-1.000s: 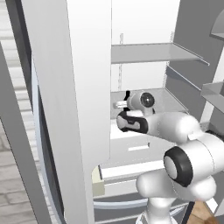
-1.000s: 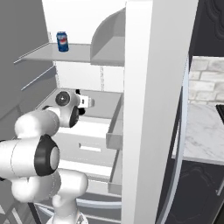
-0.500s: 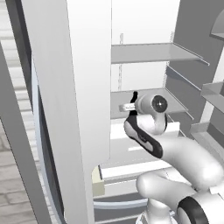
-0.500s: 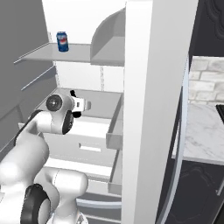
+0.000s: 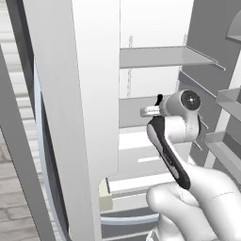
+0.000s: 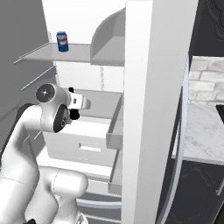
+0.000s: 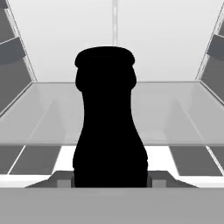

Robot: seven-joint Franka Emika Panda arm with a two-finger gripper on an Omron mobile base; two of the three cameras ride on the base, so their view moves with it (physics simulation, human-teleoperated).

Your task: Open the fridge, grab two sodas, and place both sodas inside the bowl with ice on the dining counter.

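The fridge [image 6: 148,109] stands open, and my arm reaches into its white interior. My gripper [image 7: 111,177] is shut on a dark soda [image 7: 107,118], which stands upright between the fingers above the middle shelf [image 7: 175,113]. From the left base view the gripper [image 5: 153,107] hangs in front of that shelf, with the dark soda [image 5: 159,99] sticking up from it. A blue soda [image 6: 62,41] stands upright on the upper shelf [image 6: 43,51], above and left of the gripper [image 6: 81,104]. The bowl with ice and the dining counter are out of view.
The open fridge door [image 5: 80,94] stands close on the left of the arm. White drawers [image 6: 83,142] sit below the middle shelf. Door bins [image 5: 226,101] line the right side. A marble worktop [image 6: 201,131] on dark cabinets lies to the right of the fridge.
The arm's links have swung round and its elbow has dropped. The hand has drawn back toward the front of the fridge with the dark soda still in it. The blue soda has not moved.
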